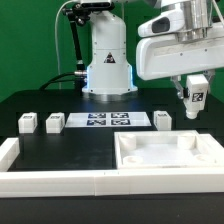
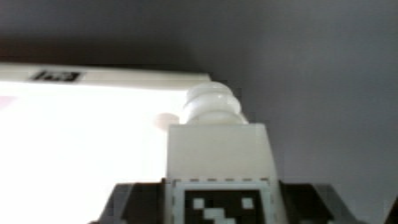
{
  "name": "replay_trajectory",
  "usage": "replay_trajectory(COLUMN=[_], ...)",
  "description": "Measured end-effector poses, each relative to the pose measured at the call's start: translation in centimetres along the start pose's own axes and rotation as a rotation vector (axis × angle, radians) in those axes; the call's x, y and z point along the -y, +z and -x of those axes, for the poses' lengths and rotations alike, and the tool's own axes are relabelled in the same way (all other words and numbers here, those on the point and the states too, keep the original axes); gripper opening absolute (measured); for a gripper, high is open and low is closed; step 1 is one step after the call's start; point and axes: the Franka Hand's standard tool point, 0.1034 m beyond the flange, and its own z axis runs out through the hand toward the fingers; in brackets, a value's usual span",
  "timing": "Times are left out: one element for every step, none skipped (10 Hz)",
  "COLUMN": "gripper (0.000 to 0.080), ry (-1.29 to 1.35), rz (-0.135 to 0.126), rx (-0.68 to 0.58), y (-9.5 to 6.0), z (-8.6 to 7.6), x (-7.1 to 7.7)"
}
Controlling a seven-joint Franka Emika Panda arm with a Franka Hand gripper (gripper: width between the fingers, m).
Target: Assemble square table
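- We see the hand (image 1: 195, 92) at the exterior view's right, above the table (image 1: 80, 150), fingers pointing down.
- The hand is pinching one white leg, the held leg (image 2: 217, 150). Dark fingers (image 2: 135, 203) flank its tagged end on both sides, so it is clamped, not spread.
- In the wrist view the held leg's narrow knobbed tip points away from the hand and ends near a corner of the tabletop slab (image 2: 89, 105). We can't tell whether they touch.
- In the exterior view the held leg hangs above the slab's far right corner, with a dark gap between them.
- The tabletop slab lies flat on the table at the front, on the exterior view's right, rim up. A tag on its edge shows in the wrist view.
- Three loose legs lie on the table in a row: the far-left leg (image 1: 27, 122), the second leg (image 1: 53, 123) just beside it, and the right leg (image 1: 162, 119) behind the slab.
- The marker board (image 1: 105, 121) lies flat between the second leg and the right leg.
- The white border bars (image 1: 50, 182) run along the table's front and the exterior view's left side.
- The robot base (image 1: 107, 60) stands behind the marker board.
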Motion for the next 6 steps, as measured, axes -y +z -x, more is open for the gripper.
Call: replay_trajectory(gripper=[0.0287, 0.0287, 0.0287, 0.0287, 0.0287, 0.0287], ry=[-0.006, -0.008, -0.008, -0.010, -0.028, -0.051], rz=[0.005, 0.008, 0.007, 0.008, 0.009, 0.012], rx=[-0.083, -0.091, -0.089, -0.091, -0.109, -0.103], y=[0.1, 0.4, 0.4, 0.6, 1.5, 1.9], z=[0.2, 0.8, 0.7, 0.7, 0.6, -0.3], x=[-0.1, -0.2, -0.2, -0.2, -0.4, -1.0])
